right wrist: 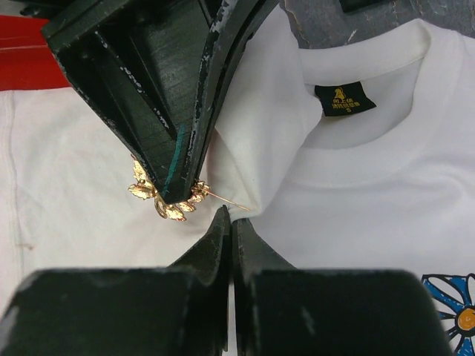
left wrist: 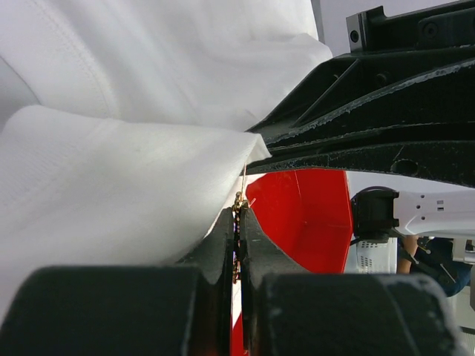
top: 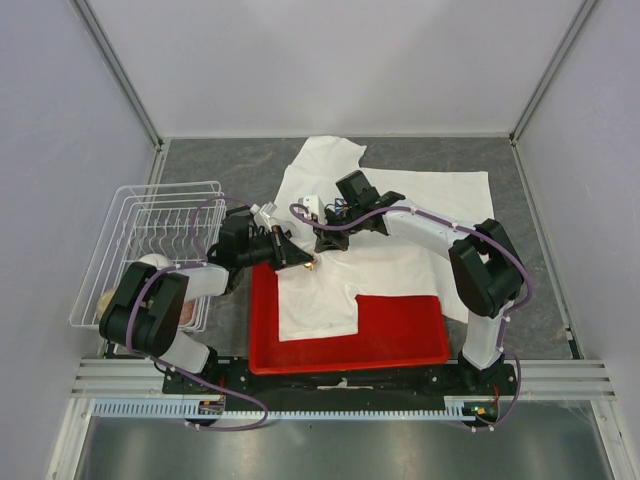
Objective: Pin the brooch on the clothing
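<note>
Piercing step appears underway: left gripper [left wrist: 239, 219] is pinching the brooch [right wrist: 158, 199], its pin meeting a T-shirt [right wrist: 356, 185] fold the right gripper [right wrist: 228, 221] is nipping, over the far edge of the red tray [top: 400, 340]. Next move likely requires pushing the pin through.

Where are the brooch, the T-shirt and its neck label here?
brooch [right wrist: 172, 212], right wrist view, on a gold leaf at its lower edge.
T-shirt [right wrist: 371, 200], right wrist view, on the plain white chest below the collar.
neck label [right wrist: 344, 98], right wrist view, middle of the black tag inside the collar.
</note>
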{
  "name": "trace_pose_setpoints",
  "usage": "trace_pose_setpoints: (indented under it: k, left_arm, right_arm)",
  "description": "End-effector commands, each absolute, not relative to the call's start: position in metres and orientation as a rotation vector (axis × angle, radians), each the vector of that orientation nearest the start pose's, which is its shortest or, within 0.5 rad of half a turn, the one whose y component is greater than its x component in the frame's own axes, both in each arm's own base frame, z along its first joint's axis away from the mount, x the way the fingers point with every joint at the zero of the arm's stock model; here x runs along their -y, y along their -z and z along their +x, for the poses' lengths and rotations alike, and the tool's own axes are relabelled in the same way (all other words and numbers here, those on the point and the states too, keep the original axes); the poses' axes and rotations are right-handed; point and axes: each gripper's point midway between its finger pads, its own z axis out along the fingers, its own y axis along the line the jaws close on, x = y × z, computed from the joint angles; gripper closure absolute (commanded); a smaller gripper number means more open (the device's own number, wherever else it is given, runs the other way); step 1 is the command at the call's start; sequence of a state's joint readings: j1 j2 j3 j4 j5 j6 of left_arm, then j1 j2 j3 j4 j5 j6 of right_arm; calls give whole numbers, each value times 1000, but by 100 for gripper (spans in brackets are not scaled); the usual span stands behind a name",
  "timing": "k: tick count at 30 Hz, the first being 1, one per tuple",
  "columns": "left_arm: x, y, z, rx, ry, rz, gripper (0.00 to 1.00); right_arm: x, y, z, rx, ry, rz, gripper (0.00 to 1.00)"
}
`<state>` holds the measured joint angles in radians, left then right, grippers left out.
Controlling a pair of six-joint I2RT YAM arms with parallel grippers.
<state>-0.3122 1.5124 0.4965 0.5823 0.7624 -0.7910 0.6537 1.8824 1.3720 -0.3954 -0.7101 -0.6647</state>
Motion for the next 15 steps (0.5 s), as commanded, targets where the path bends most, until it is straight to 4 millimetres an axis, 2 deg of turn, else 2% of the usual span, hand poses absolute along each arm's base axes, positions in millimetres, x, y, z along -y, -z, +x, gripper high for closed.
trace_pose_setpoints:
  k: [1,15]
  left_arm:
    - [242,-119,301,-2054,1374,100,98]
    - [249,-126,309,-2011,1385,128,98]
  right_arm:
    - [-359,-113,265,-1571,-998,-1770,100]
    - [-358,-106,254,-1533,-1011,-1849,100]
